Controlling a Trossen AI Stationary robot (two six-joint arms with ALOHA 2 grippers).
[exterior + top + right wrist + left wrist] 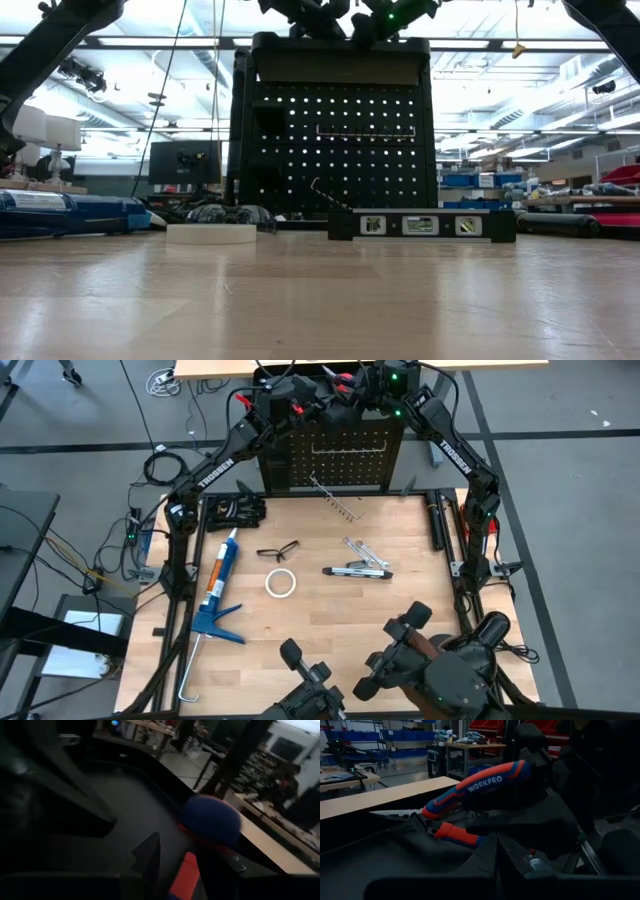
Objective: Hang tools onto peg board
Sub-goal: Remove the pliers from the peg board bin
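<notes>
Up top center of the high view, both grippers crowd over the peg board [330, 455]. Right gripper [530, 780] is closing on the pliers [470, 790]; left gripper's fingers are shut.

Pliers [480, 790] tips visible in left wrist view; handle ends blurred in right wrist view.

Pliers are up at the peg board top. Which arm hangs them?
Right, likely. The pliers sit between the fingers of the right gripper, above the peg board; the left gripper only faces them from beside.
</notes>
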